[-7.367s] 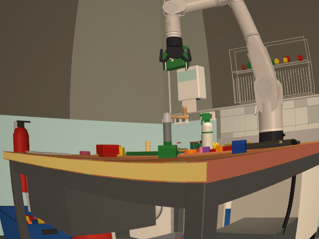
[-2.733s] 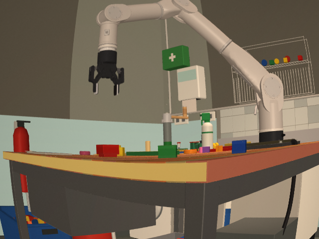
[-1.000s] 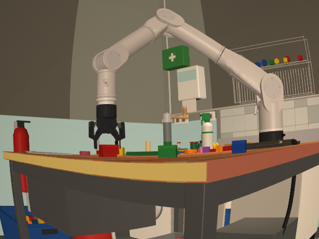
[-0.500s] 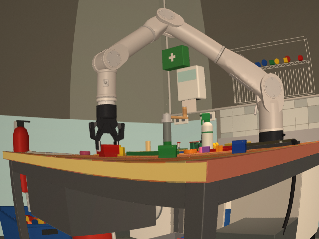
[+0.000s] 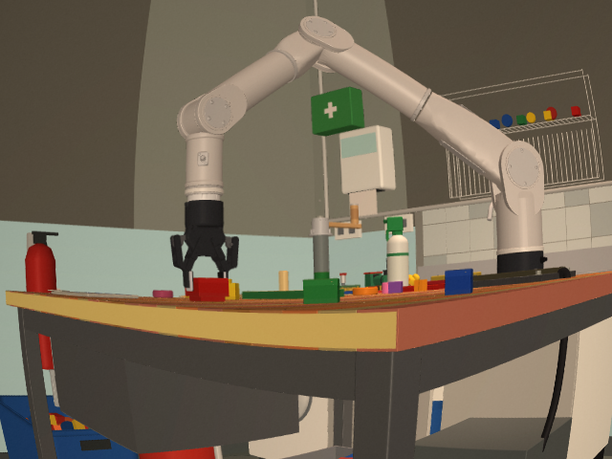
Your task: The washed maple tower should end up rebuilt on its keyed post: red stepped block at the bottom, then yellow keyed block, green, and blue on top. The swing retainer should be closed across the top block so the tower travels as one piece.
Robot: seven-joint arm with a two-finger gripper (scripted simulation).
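Observation:
The yellow keyed block is mostly hidden behind the red stepped block, which sits on the table's left part with my gripper closed on it from above. The grey keyed post stands upright on its green base near the table's middle, with nothing stacked on it. Its wooden swing retainer sticks out to the right at the post's top. A green block sits in front of the post's base. The blue block rests on the table to the right.
A white spray bottle with a green head stands right of the post, among small coloured pieces. A pink ring lies left of the red block. A wooden peg stands between block and post, behind a flat green strip.

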